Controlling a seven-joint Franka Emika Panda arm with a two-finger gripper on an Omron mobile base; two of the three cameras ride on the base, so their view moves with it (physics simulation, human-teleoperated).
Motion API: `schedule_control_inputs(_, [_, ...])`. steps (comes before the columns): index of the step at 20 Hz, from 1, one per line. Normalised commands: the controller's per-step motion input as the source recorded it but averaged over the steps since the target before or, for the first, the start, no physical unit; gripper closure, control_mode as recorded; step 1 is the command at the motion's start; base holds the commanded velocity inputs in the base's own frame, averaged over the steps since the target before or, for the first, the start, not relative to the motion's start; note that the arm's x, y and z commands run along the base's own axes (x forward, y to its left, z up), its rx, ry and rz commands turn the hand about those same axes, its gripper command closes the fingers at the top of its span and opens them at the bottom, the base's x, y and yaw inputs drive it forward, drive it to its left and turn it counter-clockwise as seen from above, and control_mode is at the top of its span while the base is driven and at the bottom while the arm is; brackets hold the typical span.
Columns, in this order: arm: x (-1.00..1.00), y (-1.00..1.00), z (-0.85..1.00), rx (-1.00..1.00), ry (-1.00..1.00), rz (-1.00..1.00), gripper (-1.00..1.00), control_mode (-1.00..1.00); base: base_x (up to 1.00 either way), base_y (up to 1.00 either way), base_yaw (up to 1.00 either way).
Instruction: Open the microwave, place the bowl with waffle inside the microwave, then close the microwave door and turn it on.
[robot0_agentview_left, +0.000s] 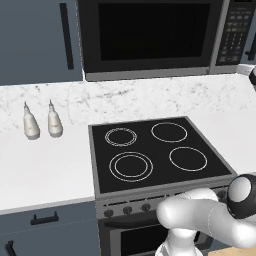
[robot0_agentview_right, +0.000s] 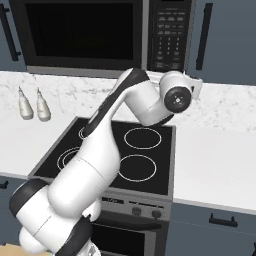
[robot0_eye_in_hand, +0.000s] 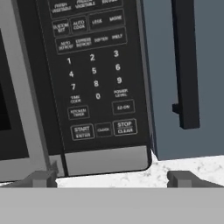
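Note:
The microwave (robot0_agentview_left: 150, 37) hangs above the stovetop, and the microwave door (robot0_agentview_right: 82, 32) of dark glass is shut. Its black keypad panel (robot0_eye_in_hand: 94, 74) fills the hand view, close up, with the start button (robot0_eye_in_hand: 82, 131) low on the panel. My gripper (robot0_eye_in_hand: 113, 179) is open just below the keypad's lower edge, holding nothing; its two fingertips (robot0_eye_in_hand: 41, 178) stand far apart. In the right base view the arm reaches up, so the hand (robot0_agentview_right: 192, 86) sits in front of the backsplash under the keypad (robot0_agentview_right: 167, 35). The bowl with waffle is out of view.
A black four-ring stovetop (robot0_agentview_left: 155, 152) lies under the arm. Two white bottles (robot0_agentview_left: 30, 125) stand on the white counter (robot0_agentview_left: 45, 165) at the left. A blue-grey cabinet door with a black handle (robot0_eye_in_hand: 186, 65) borders the microwave on the right.

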Motion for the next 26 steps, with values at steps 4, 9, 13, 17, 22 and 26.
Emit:
schedule_control_inputs(4, [0.28, -0.07, 0.0, 0.0, 0.03, -0.03, -1.0, -1.0, 0.0, 0.0, 0.0])
schedule_control_inputs(9, [0.17, -0.13, 0.01, 0.0, 0.07, -0.11, -1.0, -1.0, 0.0, 0.0, 0.0])
schedule_control_inputs(13, [0.33, -0.02, 0.01, 0.0, 0.02, -0.03, -1.0, -1.0, 0.0, 0.0, 0.0])
schedule_control_inputs(17, [0.4, 0.0, 0.02, 0.0, 0.02, 0.0, -1.0, -1.0, 0.0, 0.0, 0.0])
schedule_control_inputs(22, [0.39, 0.0, 0.0, 0.0, 0.04, 0.0, -1.0, -1.0, 0.0, 0.0, 0.0])
schedule_control_inputs(26, [0.24, 0.0, 0.0, 0.0, 0.04, 0.0, -1.0, -1.0, 0.0, 0.0, 0.0])
